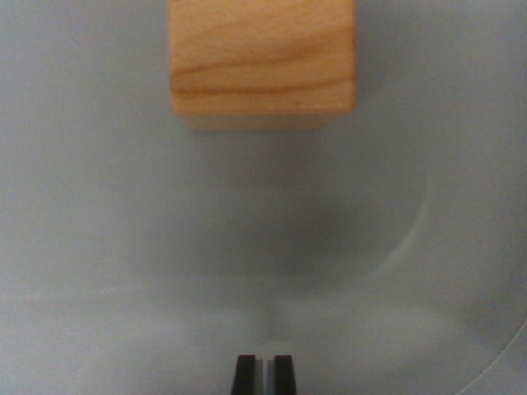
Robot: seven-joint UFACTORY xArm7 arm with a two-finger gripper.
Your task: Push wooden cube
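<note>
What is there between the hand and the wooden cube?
Nothing: in the wrist view, only bare grey surface with a soft shadow lies between the hand at the bottom edge and the wooden cube at the top.

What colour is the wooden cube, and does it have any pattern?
The wooden cube is light honey-brown, with darker grain lines running across its face; the wrist view shows it.
</note>
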